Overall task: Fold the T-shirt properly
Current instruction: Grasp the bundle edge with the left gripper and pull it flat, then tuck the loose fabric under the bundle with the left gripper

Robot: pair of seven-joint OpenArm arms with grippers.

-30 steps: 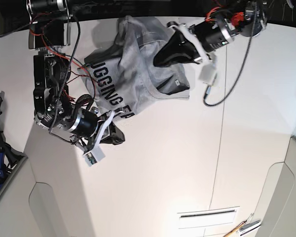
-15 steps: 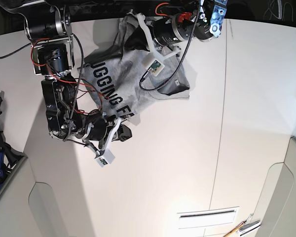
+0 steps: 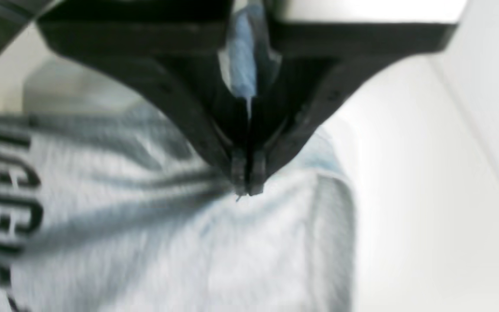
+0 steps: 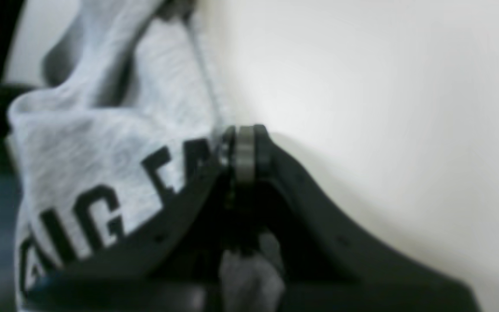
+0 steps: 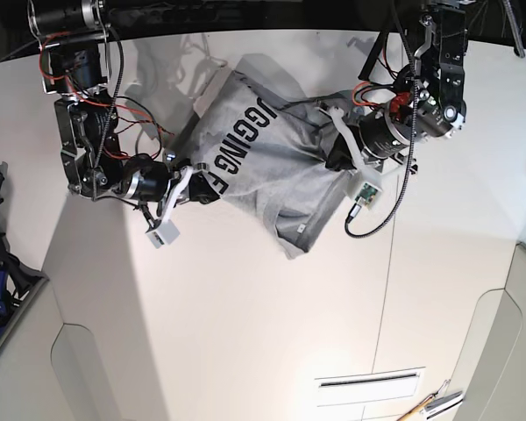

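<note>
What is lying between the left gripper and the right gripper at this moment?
In the base view, the T-shirt spans the whole stretch between the right gripper and the left gripper, printed side up; both grippers are shut on its fabric.

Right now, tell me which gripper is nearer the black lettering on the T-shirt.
Right. The right gripper pinches the T-shirt at the end of the black lettering; the left gripper grips plain grey cloth at the opposite edge.
</note>
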